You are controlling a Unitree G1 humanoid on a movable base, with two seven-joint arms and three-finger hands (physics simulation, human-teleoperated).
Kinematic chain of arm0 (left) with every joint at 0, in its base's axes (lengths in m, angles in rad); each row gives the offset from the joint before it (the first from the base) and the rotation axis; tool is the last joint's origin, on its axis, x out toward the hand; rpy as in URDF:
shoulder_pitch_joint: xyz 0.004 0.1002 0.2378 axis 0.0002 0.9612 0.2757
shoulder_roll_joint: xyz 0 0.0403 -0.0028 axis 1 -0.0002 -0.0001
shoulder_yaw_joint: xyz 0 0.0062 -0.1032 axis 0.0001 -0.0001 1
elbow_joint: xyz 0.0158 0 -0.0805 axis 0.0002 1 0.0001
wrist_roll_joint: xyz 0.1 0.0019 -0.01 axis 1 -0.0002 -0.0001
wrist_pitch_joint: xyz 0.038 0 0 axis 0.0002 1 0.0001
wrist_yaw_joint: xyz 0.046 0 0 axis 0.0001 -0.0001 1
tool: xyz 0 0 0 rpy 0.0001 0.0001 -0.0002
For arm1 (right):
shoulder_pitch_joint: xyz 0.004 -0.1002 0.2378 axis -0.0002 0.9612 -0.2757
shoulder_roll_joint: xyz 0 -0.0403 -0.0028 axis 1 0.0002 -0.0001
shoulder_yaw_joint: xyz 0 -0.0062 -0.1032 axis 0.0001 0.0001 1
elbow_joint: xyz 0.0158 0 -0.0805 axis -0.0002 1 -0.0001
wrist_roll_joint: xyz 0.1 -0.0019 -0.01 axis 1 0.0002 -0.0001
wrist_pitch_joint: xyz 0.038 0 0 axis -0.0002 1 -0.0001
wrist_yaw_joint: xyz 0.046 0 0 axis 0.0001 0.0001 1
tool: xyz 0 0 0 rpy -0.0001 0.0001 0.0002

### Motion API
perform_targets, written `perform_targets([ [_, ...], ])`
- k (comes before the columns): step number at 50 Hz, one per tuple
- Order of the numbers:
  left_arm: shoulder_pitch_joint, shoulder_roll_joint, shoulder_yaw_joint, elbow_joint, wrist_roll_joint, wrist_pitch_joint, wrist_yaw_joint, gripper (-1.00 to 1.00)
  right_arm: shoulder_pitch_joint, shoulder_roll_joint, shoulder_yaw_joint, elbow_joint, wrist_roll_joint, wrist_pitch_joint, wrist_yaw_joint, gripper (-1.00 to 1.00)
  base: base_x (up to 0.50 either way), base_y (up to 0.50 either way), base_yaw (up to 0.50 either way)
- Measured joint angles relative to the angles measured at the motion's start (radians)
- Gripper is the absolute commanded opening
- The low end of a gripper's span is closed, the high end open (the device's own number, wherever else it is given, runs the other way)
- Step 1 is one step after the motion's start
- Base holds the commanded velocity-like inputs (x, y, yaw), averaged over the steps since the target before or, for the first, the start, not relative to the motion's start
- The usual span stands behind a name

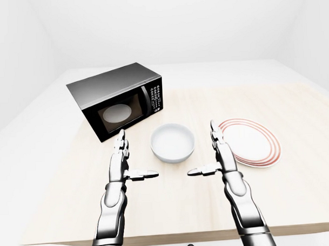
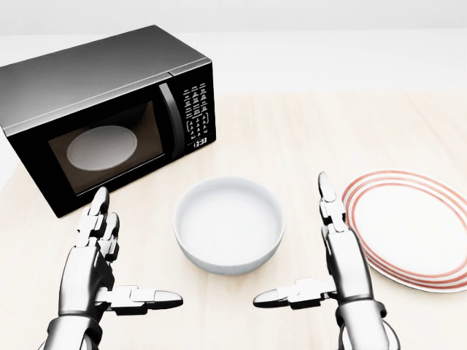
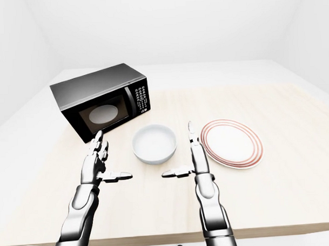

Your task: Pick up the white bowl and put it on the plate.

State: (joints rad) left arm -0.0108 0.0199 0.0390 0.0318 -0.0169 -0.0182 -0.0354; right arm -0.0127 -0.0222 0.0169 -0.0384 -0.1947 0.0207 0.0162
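The left robot hand (image 2: pixel 98 270) is held flat and spread wide, fingers pointing up the head view and thumb turned inward; nothing is held in it. The right robot hand (image 2: pixel 337 266) mirrors it, equally spread and empty. Between the two, a little further up the view and touched by neither, the white bowl (image 2: pixel 228 224) stands upright on the tabletop (image 2: pixel 306 131).

The step in hand is judged to be the approach for a right-handed grasp. It would be done well if the right thumb and fingers were brought inward evenly to opposite sides of the bowl's wall, below the rim, so that the bowl is neither pushed sideways nor tipped; the lift should be kept level.

The bowl appears empty. The plate (image 2: pixel 408 222), white with red rings, lies just to the right of the right robot hand and is bare. A black microwave (image 2: pixel 102 109) stands at upper left, door closed, with a pale turntable disc seen through its window.
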Motion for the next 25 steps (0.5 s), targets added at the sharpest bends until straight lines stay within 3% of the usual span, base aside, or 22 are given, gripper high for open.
perform_targets([
  [14, 0.000, 0.000, 0.000, 0.000, 0.000, 0.000, 0.000, 1.00, -0.064, -0.035, -0.006, 0.018, -0.217, 0.016, -0.009, 1.00, 0.00, 0.00, 0.00],
  [25, 0.000, 0.000, 0.000, 0.000, 0.000, 0.000, 0.000, 1.00, -0.119, -0.058, 0.011, 0.057, -0.435, 0.010, 0.024, 1.00, 0.00, 0.00, 0.00],
])
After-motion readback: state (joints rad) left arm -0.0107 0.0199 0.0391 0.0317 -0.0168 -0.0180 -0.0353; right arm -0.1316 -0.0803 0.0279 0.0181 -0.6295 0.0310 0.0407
